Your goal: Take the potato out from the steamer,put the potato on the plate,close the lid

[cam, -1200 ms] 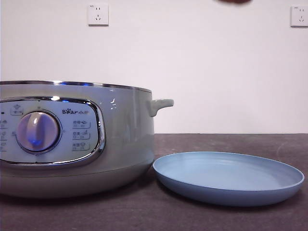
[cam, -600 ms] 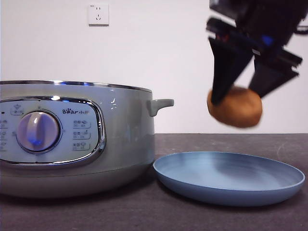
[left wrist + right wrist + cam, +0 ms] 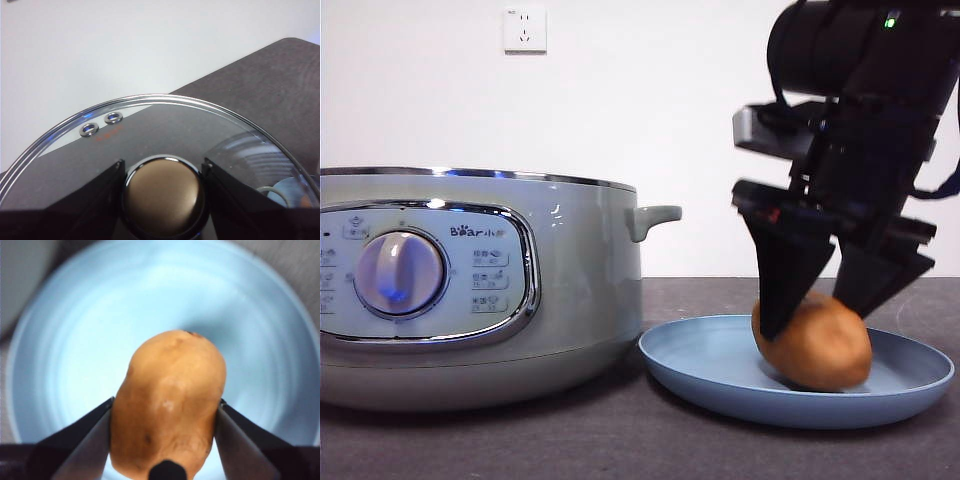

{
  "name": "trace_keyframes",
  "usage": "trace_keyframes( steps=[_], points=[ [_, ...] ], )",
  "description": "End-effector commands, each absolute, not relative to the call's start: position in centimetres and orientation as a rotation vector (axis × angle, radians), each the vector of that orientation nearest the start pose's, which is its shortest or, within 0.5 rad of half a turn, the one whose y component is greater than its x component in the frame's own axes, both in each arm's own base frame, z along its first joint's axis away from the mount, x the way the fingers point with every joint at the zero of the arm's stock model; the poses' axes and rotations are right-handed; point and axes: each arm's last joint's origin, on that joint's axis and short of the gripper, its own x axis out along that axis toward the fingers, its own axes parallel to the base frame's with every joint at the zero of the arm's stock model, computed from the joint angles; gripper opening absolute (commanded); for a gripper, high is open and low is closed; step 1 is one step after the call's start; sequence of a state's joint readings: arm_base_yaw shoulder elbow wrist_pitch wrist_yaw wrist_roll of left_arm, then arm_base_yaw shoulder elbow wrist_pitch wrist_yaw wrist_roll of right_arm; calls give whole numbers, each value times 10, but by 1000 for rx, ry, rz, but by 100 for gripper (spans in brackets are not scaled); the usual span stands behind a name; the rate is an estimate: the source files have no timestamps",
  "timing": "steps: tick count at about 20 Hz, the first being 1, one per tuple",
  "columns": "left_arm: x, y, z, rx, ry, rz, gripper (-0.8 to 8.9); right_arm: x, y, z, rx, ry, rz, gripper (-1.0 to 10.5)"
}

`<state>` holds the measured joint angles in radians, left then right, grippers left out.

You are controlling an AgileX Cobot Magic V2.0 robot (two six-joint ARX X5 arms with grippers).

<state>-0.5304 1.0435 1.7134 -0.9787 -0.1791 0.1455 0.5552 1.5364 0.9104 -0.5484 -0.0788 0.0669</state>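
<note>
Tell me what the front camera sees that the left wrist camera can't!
Only the front view shows the steamer, open with no lid on it, and the right pincer holding the potato down in the plate. Only the left wrist view shows the lid, with the left pincer shut on its knob. Both show the dark table and the white wall.
</note>
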Motion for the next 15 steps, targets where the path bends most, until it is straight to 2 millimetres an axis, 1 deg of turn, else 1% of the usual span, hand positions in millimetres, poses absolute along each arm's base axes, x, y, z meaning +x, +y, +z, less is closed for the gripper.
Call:
trace_keyframes(
  steps=[1, 4, 5, 7, 8, 12, 13, 15],
  points=[
    [113, -61, 510, 215, 200, -370, -8, 239, 151, 175, -234, 1201, 518, -11],
    [113, -61, 509, 217, 207, -371, -8, 238, 151, 174, -234, 1204, 517, 26],
    [113, -61, 509, 218, 209, -371, -8, 238, 150, 174, -234, 1206, 515, 135],
    [113, -61, 509, 218, 209, -371, -8, 238, 150, 174, -236, 1206, 515, 418],
    [113, -61, 509, 217, 209, -371, -8, 238, 150, 174, -236, 1206, 515, 479],
    [113, -61, 509, 215, 210, -370, -8, 238, 150, 177, -234, 1194, 515, 477],
    [114, -61, 509, 215, 210, -370, -8, 238, 150, 180, -232, 1184, 517, 473],
    [119, -64, 507, 220, 223, -372, -8, 237, 149, 193, -221, 1145, 523, 473]
  ],
)
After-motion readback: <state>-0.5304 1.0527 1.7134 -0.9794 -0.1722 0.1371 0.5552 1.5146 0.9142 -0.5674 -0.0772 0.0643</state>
